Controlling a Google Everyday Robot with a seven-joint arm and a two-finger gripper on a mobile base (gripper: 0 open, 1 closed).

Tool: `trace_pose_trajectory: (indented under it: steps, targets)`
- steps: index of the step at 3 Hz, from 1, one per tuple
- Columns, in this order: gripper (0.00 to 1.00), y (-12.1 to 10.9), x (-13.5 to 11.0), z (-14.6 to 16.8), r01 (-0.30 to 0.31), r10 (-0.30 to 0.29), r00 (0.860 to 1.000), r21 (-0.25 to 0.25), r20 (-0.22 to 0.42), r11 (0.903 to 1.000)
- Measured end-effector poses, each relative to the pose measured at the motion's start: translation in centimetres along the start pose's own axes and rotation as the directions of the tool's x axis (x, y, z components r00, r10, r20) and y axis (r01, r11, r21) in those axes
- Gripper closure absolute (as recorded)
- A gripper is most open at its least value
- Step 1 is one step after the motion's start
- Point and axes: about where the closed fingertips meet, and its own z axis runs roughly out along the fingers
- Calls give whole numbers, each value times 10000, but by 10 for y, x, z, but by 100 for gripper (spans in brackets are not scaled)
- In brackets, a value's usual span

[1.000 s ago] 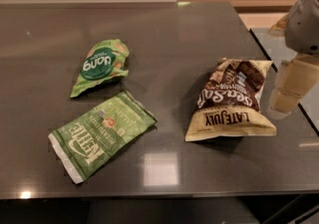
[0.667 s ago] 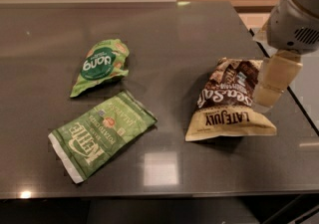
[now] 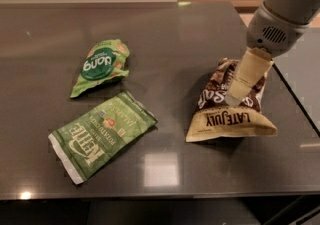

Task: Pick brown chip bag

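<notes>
The brown chip bag (image 3: 224, 120) lies at the right of the dark table (image 3: 175, 39), puffy, with a tan band reading "LATE JULY" toward the front. My gripper (image 3: 234, 97) comes down from the upper right on a grey arm. Its cream tip hangs over the bag's middle, right above the white lettering. The arm covers part of the bag's upper right corner. I cannot tell if the tip touches the bag.
A small green "dang" bag (image 3: 100, 65) lies at the left middle. A flat green "Kettle" bag (image 3: 102, 135) lies in front of it. The table's right edge runs close beside the brown bag, and its front edge is near.
My gripper has moved left from beside the bag's right edge to over its middle. The bags have not moved.
</notes>
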Motion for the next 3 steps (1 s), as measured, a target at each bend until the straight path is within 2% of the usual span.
trace_pose_trajectory:
  steps: [1, 2, 3]
  targets:
    - [0, 3, -1, 8, -1268, 1273, 9916, 211, -235, 9917]
    - [0, 5, 9, 14, -2686, 2739, 9600, 852, -583, 9595]
    - [0, 5, 21, 15, -3909, 4035, 9133, 1586, -555, 9067]
